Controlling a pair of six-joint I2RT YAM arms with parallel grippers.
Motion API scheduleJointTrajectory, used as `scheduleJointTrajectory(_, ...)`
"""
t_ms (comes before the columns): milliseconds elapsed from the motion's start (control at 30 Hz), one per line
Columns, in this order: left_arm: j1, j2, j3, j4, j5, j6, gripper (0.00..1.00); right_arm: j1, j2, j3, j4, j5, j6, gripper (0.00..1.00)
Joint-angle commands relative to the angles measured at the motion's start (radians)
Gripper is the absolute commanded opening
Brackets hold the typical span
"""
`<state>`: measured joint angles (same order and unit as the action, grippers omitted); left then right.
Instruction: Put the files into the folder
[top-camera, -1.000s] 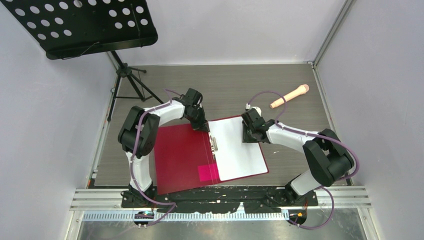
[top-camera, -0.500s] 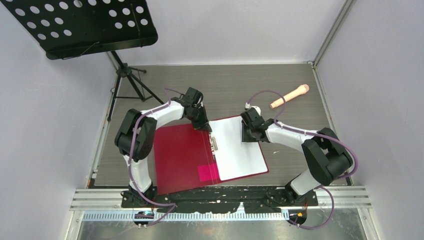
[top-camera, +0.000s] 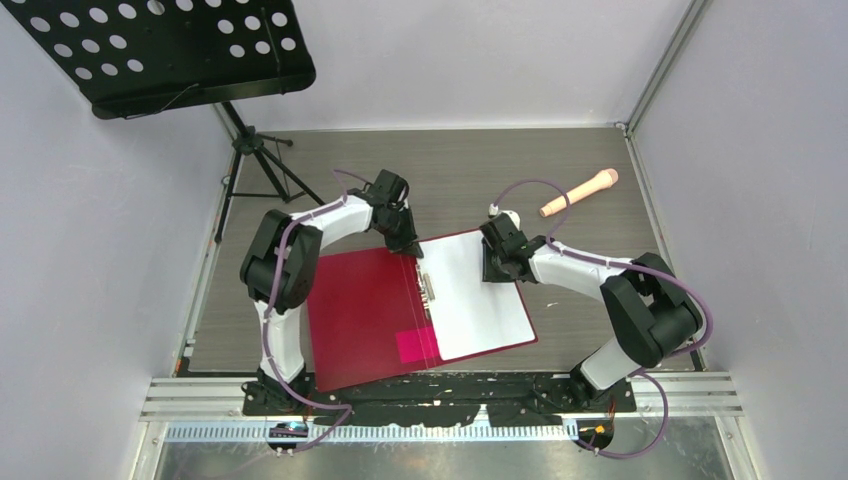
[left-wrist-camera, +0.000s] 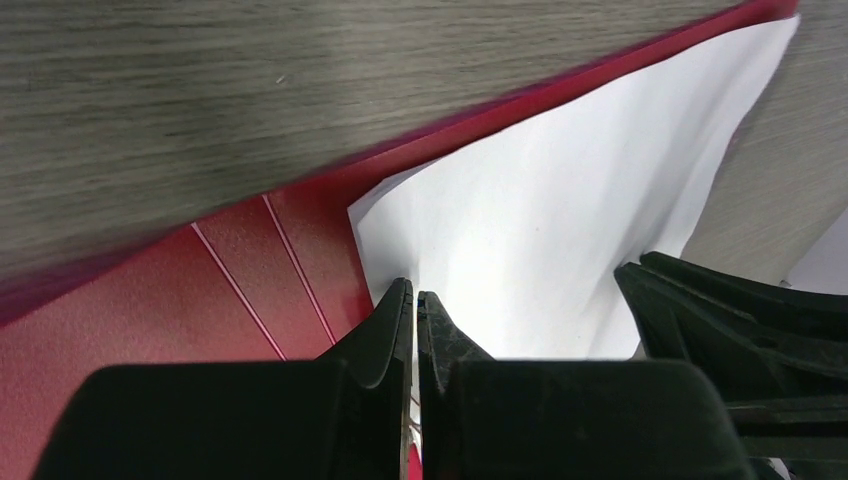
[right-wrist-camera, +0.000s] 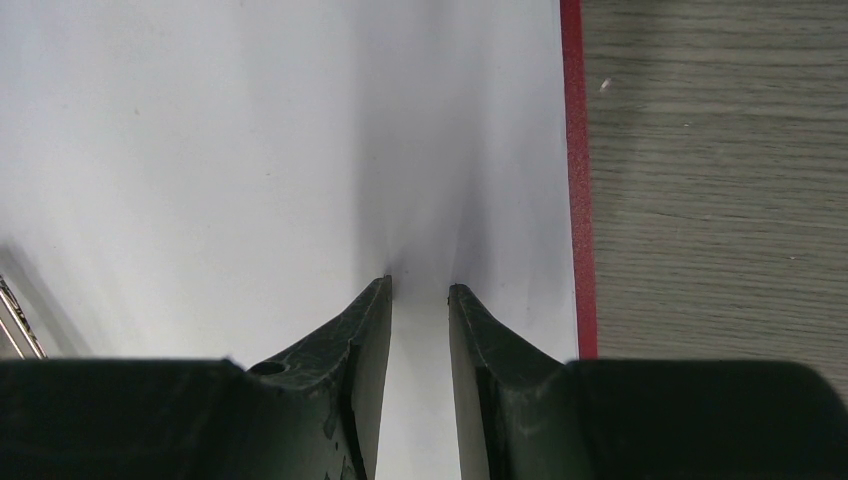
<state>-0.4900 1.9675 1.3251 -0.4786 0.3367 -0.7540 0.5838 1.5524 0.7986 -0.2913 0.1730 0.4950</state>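
The red folder (top-camera: 360, 310) lies open on the table, with a metal spine clip (top-camera: 430, 290) and a pink patch (top-camera: 415, 345). The white files (top-camera: 475, 295) lie on its right half. My left gripper (top-camera: 408, 247) is shut, its tips at the far left edge of the files (left-wrist-camera: 560, 200) beside the folder's inner cover (left-wrist-camera: 200, 300). My right gripper (top-camera: 497, 272) is slightly open, with its tips (right-wrist-camera: 420, 288) down on the files (right-wrist-camera: 200, 150) near the folder's right border (right-wrist-camera: 572, 150). I cannot tell whether the left gripper (left-wrist-camera: 414, 293) pinches anything.
A beige microphone (top-camera: 580, 192) lies on the table at the far right. A black perforated music stand (top-camera: 170, 50) stands on its tripod (top-camera: 255, 160) at the far left. Walls close in both sides.
My left gripper has shifted slightly toward the far edge at the top of the folder's spine. The right gripper, files and folder stay put.
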Motion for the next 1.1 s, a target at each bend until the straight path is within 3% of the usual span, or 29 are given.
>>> scheduleJointTrajectory(0, 0.008, 0.033, 0.035, -0.002, 0.007, 0.026, 0.04, -0.001, 0.028, 0.022, 0.013, 0.001, 0.0, 0.33)
scheduleJointTrajectory(1067, 0.016, -0.11, -0.166, 0.082, 0.128, -0.001, 0.01, -0.001, 0.054, 0.027, 0.013, 0.003, 0.006, 0.33)
